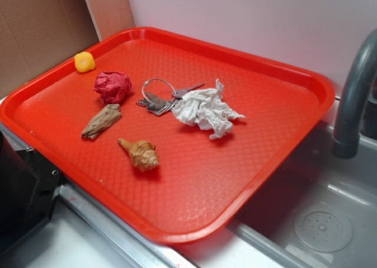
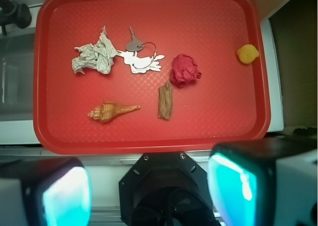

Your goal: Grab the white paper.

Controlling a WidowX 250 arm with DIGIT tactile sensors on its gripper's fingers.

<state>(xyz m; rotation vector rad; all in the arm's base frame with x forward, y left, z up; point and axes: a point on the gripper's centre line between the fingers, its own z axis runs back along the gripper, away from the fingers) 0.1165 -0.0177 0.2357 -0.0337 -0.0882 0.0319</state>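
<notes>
Nearest the wrist camera: the pincer (image 2: 149,191), its two pale pads with a teal sheen standing wide apart, nothing between them; it hangs high, back from the near rim of the red textured plastic tray (image 2: 149,147), well apart from every item.

Item 1. Tan spiral seashell (image 2: 110,111), lying on its side, closest to the near rim.

Item 2. Brown piece of driftwood or bark (image 2: 165,101), beside the shell, apart from it.

Item 3. Crumpled red paper ball (image 2: 185,70), just beyond that piece.

Item 4. Silver keys on a wire ring (image 2: 141,57), mid-tray.

Item 5. Crumpled white tissue-like paper wad with ragged points (image 2: 94,56), the task's thing: mid-tray, toward the side where the grey curved tap (image 1: 353,97) rises over the steel sink (image 1: 306,203). One ragged point touches or overlaps the keys.

Item 6. Small yellow rubber-duck-like toy (image 2: 247,53), alone in the tray's far corner on the opposite side.

Risks, judged: a descent set too near the keys could trap the ring or a key along with the paper; a shallow pinch on a loose point may tear the tissue or let it slip out; pressing too low could scrape the tray.

Markings: no brand, label or legible writing on any item.
</notes>
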